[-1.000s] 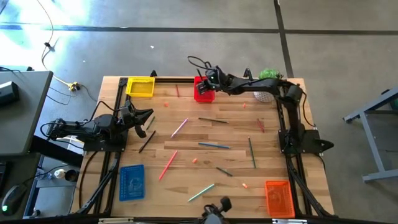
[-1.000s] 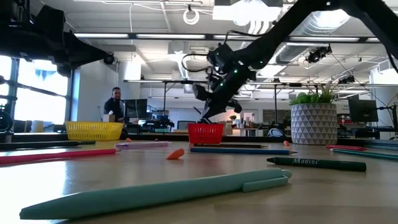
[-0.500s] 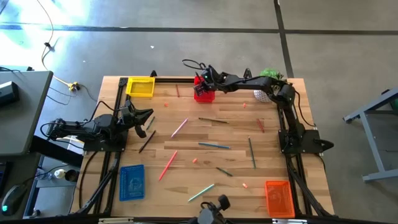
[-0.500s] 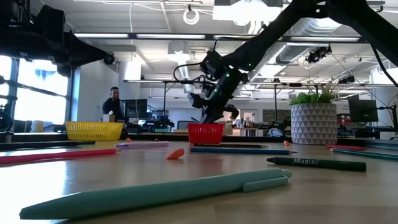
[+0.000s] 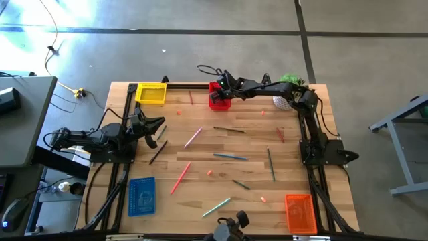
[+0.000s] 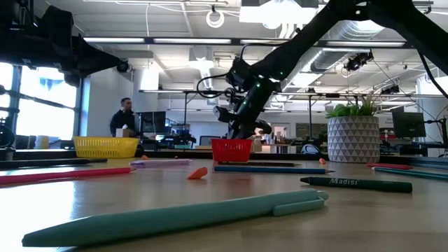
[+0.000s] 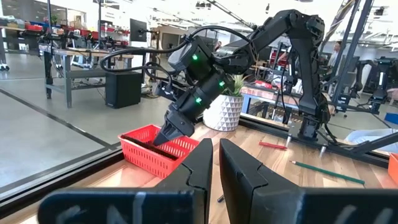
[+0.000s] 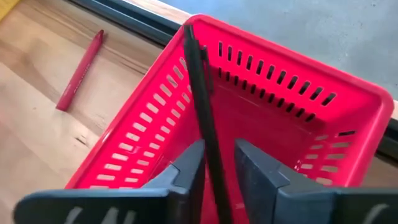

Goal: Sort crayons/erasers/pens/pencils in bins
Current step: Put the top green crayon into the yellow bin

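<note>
My right gripper (image 8: 219,180) hangs over the red bin (image 8: 280,124) at the table's far edge, slanting down into it (image 5: 221,86). Its fingers stand a little apart. A thin dark pen (image 8: 199,93) runs between them, and its far end leans on the bin's rim (image 8: 186,30). The yellow bin (image 5: 151,92) is at the far left, the blue bin (image 5: 142,195) at the near left and the orange bin (image 5: 300,212) at the near right. My left gripper (image 5: 160,124) waits shut at the left side of the table, pointing level. My right gripper has the dark pen's near part (image 8: 214,163) in the gap between its two fingers, which is wider than the pen. The fingers slant down from above, along the pen. I cannot tell whether either finger touches it.
Pens, pencils and crayons lie scattered over the wooden table: a pink one (image 5: 192,138), a red one (image 5: 180,177), a teal one (image 5: 229,156), a green one (image 5: 270,164). A red crayon (image 8: 79,70) lies beside the red bin. A white plant pot (image 6: 353,138) stands at the far right.
My right gripper has gone a little toward the table's left over the red bin, has come lower toward it and has tipped more steeply down.
</note>
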Motion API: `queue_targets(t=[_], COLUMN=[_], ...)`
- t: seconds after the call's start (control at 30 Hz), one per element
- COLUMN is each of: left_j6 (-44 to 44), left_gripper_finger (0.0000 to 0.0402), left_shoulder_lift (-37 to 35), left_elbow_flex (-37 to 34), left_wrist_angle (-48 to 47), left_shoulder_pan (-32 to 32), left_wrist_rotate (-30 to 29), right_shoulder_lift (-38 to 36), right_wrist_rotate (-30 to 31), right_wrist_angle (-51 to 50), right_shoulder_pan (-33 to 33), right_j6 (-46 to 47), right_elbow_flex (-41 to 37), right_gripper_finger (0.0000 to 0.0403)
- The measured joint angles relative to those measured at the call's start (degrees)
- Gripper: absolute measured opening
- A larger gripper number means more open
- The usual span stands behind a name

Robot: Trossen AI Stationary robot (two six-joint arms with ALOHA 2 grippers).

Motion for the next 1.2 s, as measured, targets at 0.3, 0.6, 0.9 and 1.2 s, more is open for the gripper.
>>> queue_targets(t=[0.3, 0.6, 0.9, 1.2], left_j6=[0.01, 0.00, 0.01, -0.01], left_gripper_finger=[0.0019, 0.0019, 0.0019, 0.0019], left_shoulder_lift=[0.00, 0.00, 0.00, 0.00], left_elbow_flex=[0.00, 0.01, 0.00, 0.00], left_wrist_angle=[-0.01, 0.00, 0.01, 0.06], left_shoulder_pan=[0.01, 0.00, -0.01, -0.01], left_wrist_rotate=[0.01, -0.01, -0.03, -0.01], right_shoulder_lift=[-1.03, -6.22, -16.33, -27.05], right_wrist_rotate=[-3.69, -4.11, -5.76, -6.21], right_wrist_angle=[-5.84, -3.79, 20.90, 48.16], right_shoulder_pan=[0.76, 6.04, 11.28, 15.43], right_j6=[-14.46, -28.77, -29.39, -30.66], right_elbow_flex=[6.18, 5.13, -16.02, -39.62], right_gripper_finger=[0.0110, 0.0009, 0.0002, 0.0001])
